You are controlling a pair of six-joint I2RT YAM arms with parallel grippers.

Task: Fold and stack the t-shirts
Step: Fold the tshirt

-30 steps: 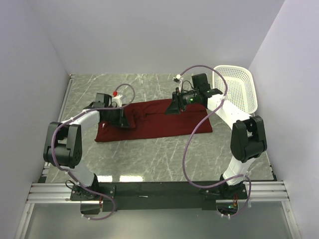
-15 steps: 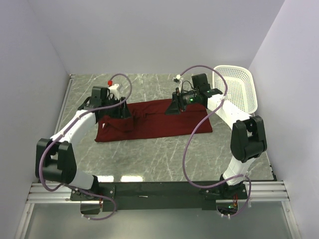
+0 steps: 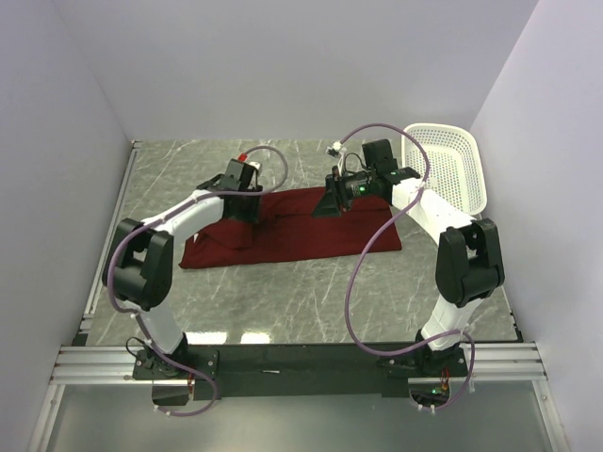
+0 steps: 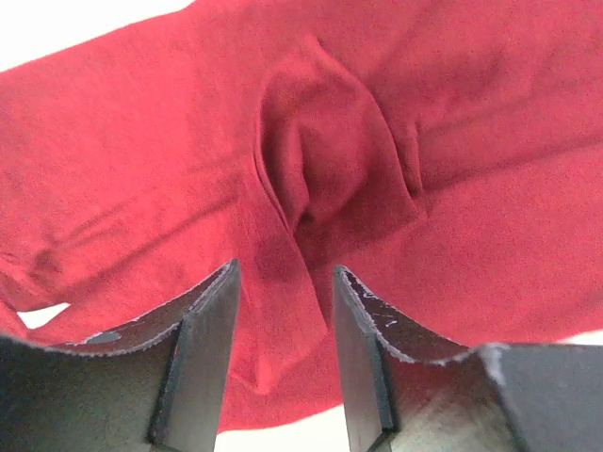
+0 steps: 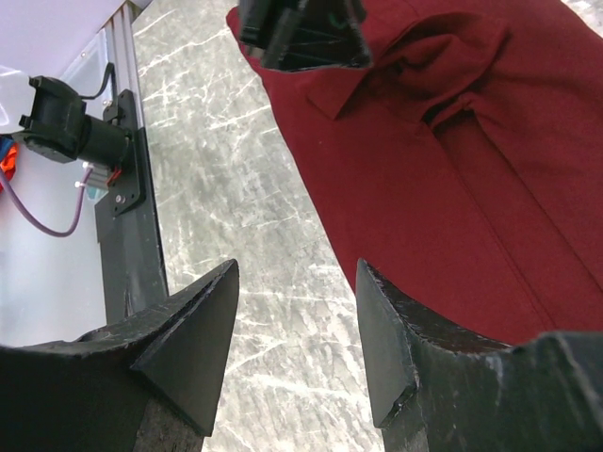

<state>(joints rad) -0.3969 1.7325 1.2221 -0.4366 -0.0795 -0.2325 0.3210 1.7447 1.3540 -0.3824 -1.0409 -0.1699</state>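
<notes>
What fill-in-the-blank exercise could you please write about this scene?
1. The t-shirt spread on the table is dark ____.
2. The basket stands at the table's far ____ corner.
3. The left gripper and the right gripper both have their jaws ____.

Missing words: red; right; open.

Bare table (image 3: 311, 292) fronts the t-shirt (image 3: 301, 235); a basket (image 3: 438, 129) blocks the far-right corner.
</notes>
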